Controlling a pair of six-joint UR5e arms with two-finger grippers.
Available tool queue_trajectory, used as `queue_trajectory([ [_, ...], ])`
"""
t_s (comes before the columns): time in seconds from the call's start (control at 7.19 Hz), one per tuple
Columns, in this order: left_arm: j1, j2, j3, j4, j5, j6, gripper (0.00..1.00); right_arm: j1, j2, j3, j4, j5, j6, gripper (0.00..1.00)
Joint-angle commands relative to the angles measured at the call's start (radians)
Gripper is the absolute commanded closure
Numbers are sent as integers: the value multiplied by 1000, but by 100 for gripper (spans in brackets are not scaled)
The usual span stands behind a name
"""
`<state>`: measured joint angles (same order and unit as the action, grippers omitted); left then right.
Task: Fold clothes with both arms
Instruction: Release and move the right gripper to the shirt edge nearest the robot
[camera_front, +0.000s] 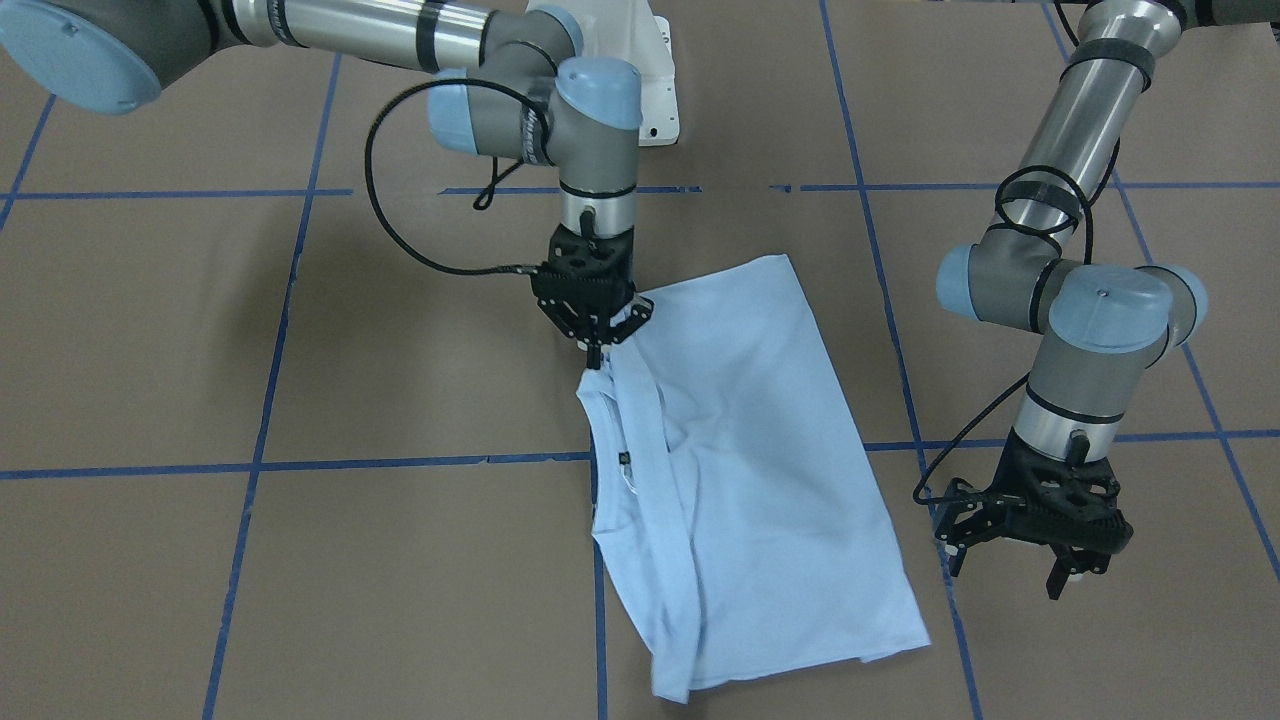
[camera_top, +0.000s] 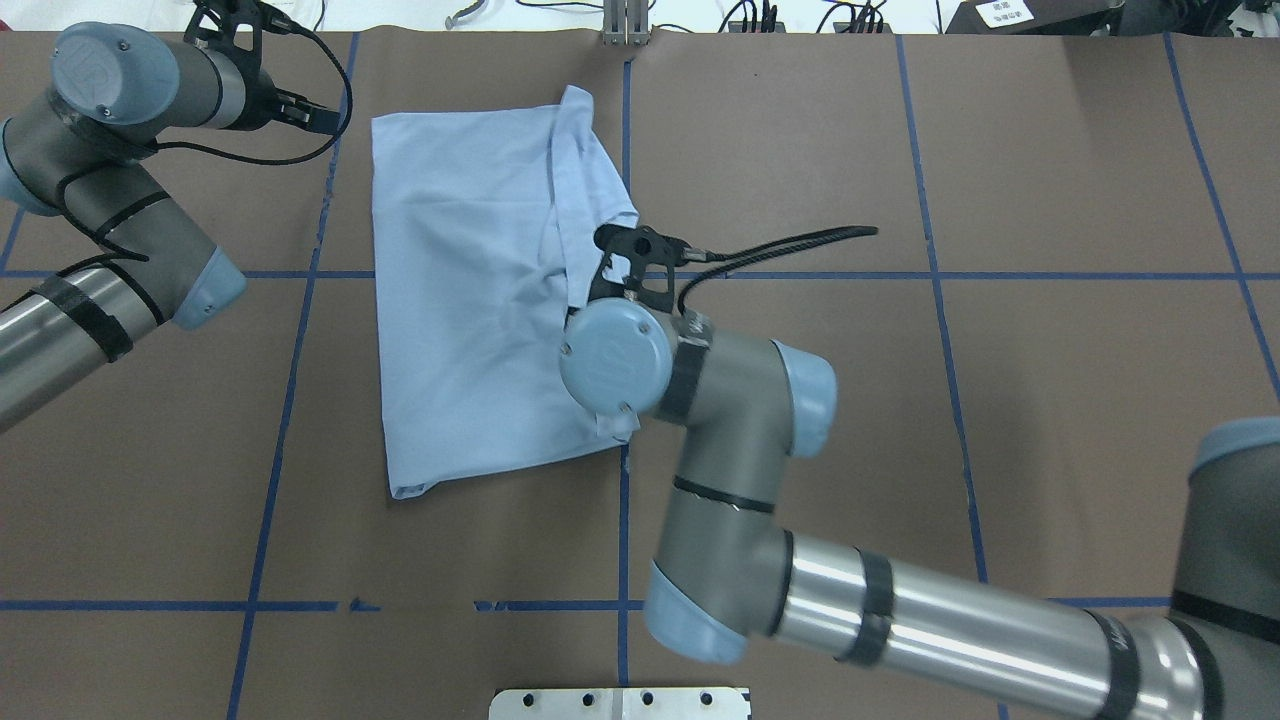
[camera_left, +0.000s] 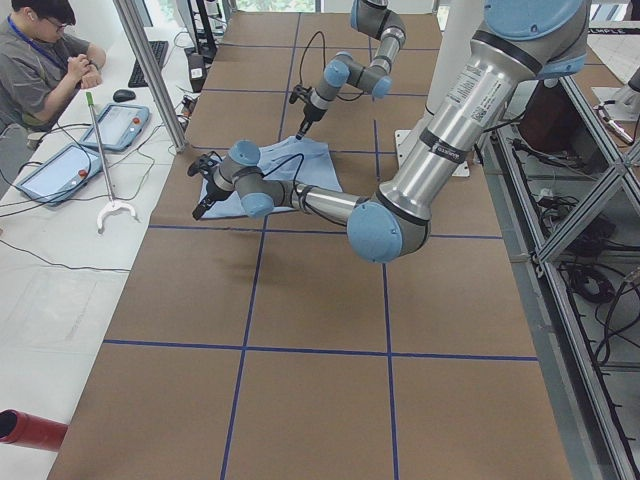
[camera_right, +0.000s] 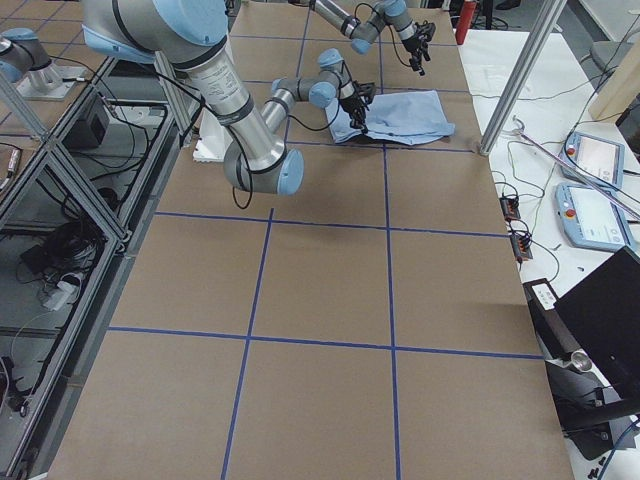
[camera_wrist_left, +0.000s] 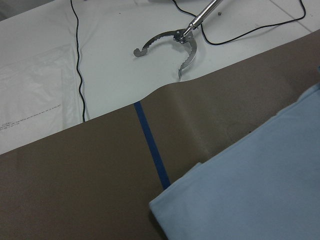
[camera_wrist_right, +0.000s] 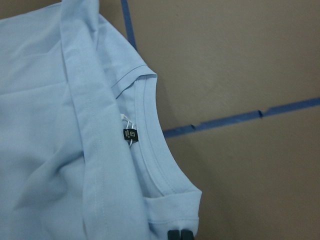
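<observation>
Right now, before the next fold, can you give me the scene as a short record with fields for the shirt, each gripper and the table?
shirt: light blue, lying on the table, one long side folded over
label: small and dark, inside the collar
right gripper: shut on a bunch of cloth near the collar, lifting it
left gripper: open, holding nothing, beside the shirt and off the cloth
table: brown cover with blue tape lines
grabber tool: metal, on the white surface past the table edge

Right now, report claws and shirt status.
Right claw shut on shirt edge. Left claw open, off the cloth. Shirt partly folded. No obstacle seen.
</observation>
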<state>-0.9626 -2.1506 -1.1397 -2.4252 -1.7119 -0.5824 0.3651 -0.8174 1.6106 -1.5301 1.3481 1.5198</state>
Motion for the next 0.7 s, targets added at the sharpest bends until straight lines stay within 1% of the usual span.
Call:
queue_trajectory([
  [0.0, 7, 0, 0, -12, 0, -7, 0, -144, -293, 344, -68, -116, 19, 100],
  [0.14, 12, 0, 0, -12, 0, -10, 0, -170, -345, 363, -68, -154, 26, 100],
  [0.28, 13, 0, 0, -12, 0, -14, 0, -178, -371, 368, -68, -162, 36, 94],
  [0.42, 16, 0, 0, -12, 0, -16, 0, -190, -379, 367, -67, -194, 40, 1],
  [0.56, 16, 0, 0, -12, 0, -16, 0, -190, -361, 358, -70, -184, 13, 0],
])
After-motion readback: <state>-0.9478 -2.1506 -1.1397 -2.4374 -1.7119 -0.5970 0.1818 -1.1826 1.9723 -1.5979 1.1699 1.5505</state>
